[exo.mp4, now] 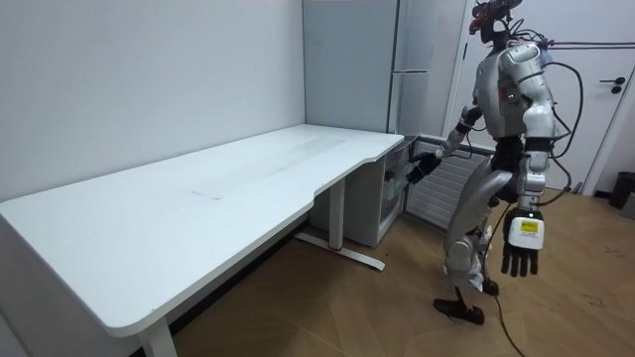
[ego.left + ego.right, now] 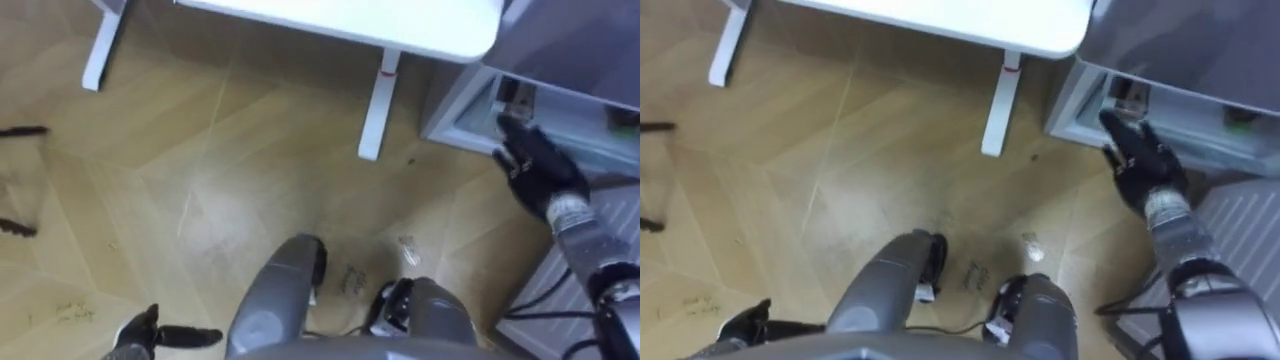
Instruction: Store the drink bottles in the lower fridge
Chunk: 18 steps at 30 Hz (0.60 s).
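A sparsely furnished indoor room, part office, part test space; a long white desk [image 1: 198, 188] on white metal legs stands against plain pale walls [image 1: 149, 69]; the floor [image 1: 347, 307] is light wood parquet; past the desk's far end a low fridge [image 1: 382, 203] sits open on the floor, near a tall grey fridge [image 1: 422, 59]; a white door [image 1: 610, 109] shows at the room view's right.
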Available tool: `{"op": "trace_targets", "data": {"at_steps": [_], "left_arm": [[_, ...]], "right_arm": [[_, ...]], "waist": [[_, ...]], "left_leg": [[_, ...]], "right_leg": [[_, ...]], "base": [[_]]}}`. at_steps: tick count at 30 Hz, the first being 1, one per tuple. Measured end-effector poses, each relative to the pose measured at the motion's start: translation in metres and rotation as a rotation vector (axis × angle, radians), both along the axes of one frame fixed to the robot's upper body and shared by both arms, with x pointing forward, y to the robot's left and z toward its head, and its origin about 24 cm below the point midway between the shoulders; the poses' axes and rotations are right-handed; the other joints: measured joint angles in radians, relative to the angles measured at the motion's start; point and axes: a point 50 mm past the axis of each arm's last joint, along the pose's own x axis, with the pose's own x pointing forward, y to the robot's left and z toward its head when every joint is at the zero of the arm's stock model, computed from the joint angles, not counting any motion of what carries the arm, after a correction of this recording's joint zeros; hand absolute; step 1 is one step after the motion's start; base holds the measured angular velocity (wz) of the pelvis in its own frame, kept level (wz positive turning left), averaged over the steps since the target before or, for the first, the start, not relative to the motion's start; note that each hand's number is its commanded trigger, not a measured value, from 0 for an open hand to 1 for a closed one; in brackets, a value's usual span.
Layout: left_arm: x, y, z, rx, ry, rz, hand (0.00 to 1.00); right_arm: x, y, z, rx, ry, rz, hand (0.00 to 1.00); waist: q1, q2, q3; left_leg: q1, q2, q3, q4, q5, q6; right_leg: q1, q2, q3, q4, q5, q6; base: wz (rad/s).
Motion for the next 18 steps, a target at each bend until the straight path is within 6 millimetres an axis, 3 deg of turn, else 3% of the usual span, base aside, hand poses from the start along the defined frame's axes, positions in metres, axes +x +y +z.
{"op": "trace_targets", "data": {"at_steps": [6, 10, 16, 18], "left_arm": [[0.002, -0.014, -0.004, -0.009, -0.030, 0.011, 0.00], [0.004, -0.017, -0.003, -0.007, -0.060, 0.015, 0.00], [0.001, -0.022, -0.004, -0.003, -0.088, 0.041, 0.00], [-0.002, -0.022, -0.004, -0.004, -0.092, 0.051, 0.00]], "right_arm": [[-0.052, 0.018, -0.030, 0.057, 0.129, 0.001, 0.00], [-0.085, 0.032, -0.045, 0.091, 0.213, 0.000, 0.00], [-0.099, 0.044, -0.051, 0.128, 0.228, -0.007, 0.00], [-0.104, 0.047, -0.052, 0.139, 0.227, -0.004, 0.00]], "waist": [[-0.025, 0.005, -0.0028], [-0.042, -0.003, -0.0070], [-0.061, -0.020, -0.0178], [-0.068, -0.034, -0.0278]], "left_leg": [[0.118, 0.003, 0.013, -0.120, 0.029, 0.008], [0.196, 0.002, 0.028, -0.194, 0.050, 0.014], [0.317, -0.004, 0.044, -0.273, 0.067, 0.018], [0.345, -0.003, 0.046, -0.289, 0.068, 0.018]], "right_leg": [[0.126, 0.022, -0.003, -0.156, 0.061, 0.015], [0.201, 0.030, 0.003, -0.239, 0.099, 0.024], [0.305, 0.035, 0.022, -0.322, 0.131, 0.035], [0.335, 0.040, 0.023, -0.347, 0.140, 0.037]], "base": [[-0.05], [-0.08], [-0.10], [-0.03]]}}
